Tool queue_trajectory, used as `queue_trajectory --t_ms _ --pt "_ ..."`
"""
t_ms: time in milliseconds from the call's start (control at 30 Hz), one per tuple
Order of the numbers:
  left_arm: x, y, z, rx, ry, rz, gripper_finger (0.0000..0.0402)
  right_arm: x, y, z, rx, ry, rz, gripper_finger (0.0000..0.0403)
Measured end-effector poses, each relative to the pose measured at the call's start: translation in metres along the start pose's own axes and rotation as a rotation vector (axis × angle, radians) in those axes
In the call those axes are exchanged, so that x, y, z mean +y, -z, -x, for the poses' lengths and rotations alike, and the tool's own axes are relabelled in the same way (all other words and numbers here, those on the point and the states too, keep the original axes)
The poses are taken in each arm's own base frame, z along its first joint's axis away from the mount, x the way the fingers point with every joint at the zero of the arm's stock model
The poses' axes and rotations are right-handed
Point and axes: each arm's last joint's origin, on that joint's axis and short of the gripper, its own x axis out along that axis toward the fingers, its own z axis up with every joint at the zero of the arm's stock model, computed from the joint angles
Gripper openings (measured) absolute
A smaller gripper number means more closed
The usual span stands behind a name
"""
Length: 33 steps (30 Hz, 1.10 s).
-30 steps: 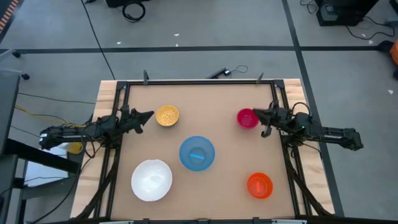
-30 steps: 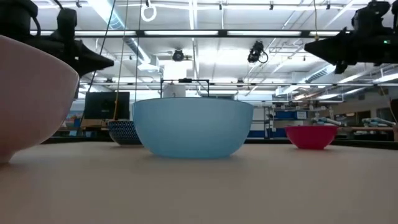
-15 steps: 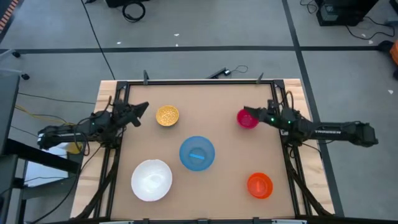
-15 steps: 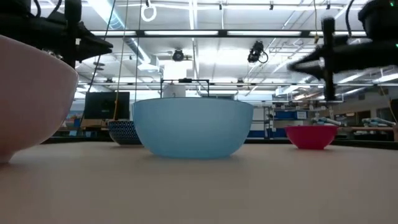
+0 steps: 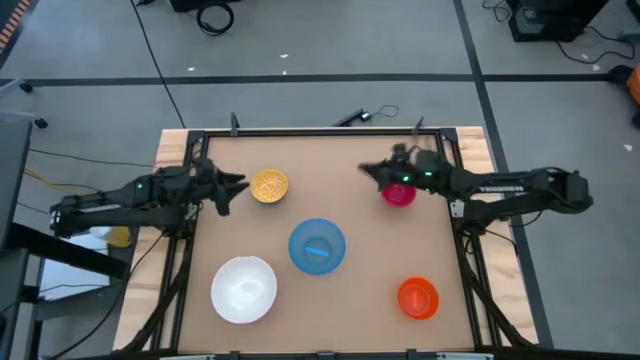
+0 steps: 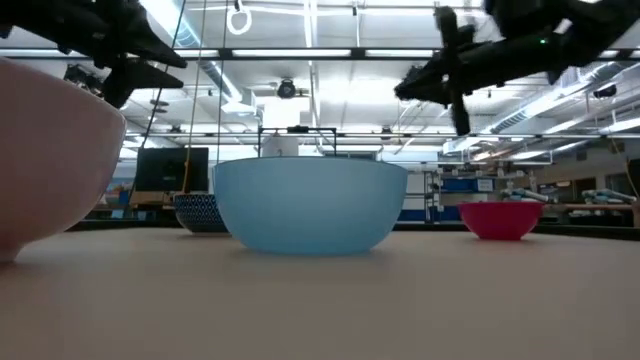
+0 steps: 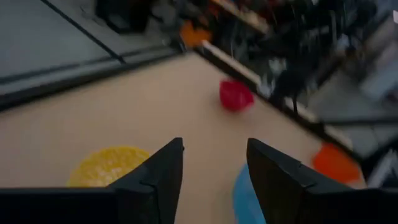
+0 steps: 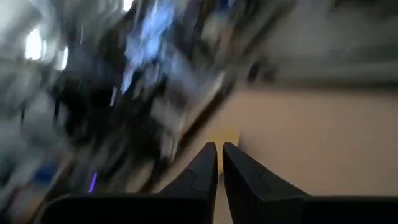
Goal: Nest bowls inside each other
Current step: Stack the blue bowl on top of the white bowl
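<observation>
Five bowls stand apart on their bases on the brown table: yellow at the far left, magenta-red at the far right, light blue in the middle, white at the near left, orange at the near right. My left gripper hovers open just left of the yellow bowl, raised above the table and holding nothing. My right gripper is shut and empty. It reaches out high above the table, its fingertips past the magenta-red bowl's far left side.
A black frame runs along the table's far edge and down both sides. Bare table lies between the yellow and magenta-red bowls. In the low view the white bowl and the blue bowl stand nearest the camera.
My left gripper has risen beside the yellow bowl and opened. My right gripper has swung from the table's right edge toward the left, passing over the magenta-red bowl, rolling about its own line while staying shut. No bowl has moved.
</observation>
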Motion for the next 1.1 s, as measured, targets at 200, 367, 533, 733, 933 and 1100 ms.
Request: queue_trajectory --t_ms 200,367,533,733,933,1100 --pt "-0.004 0.012 -0.018 0.148 -0.001 -0.122 0.0181 0.023 0.032 -0.029 0.446 0.096 0.279 0.0045" --pt "-0.009 0.020 -0.025 0.229 0.017 -0.129 0.0181 0.040 0.051 -0.058 0.551 0.121 0.370 0.0090" --pt "-0.013 0.026 -0.029 0.271 0.036 -0.181 0.0181 0.045 0.083 -0.087 0.594 0.131 0.468 0.0167" --pt "-0.015 0.031 -0.032 0.308 0.041 -0.219 0.0181 0.037 0.106 -0.104 0.566 0.217 0.427 0.0230" --pt "-0.017 0.034 -0.030 0.335 0.053 -0.232 0.0181 0.025 0.121 -0.109 0.613 0.270 0.341 0.0194" --pt "-0.019 0.034 -0.026 0.377 0.071 -0.067 0.0181 0.034 0.120 -0.112 0.625 0.220 0.212 0.0056"
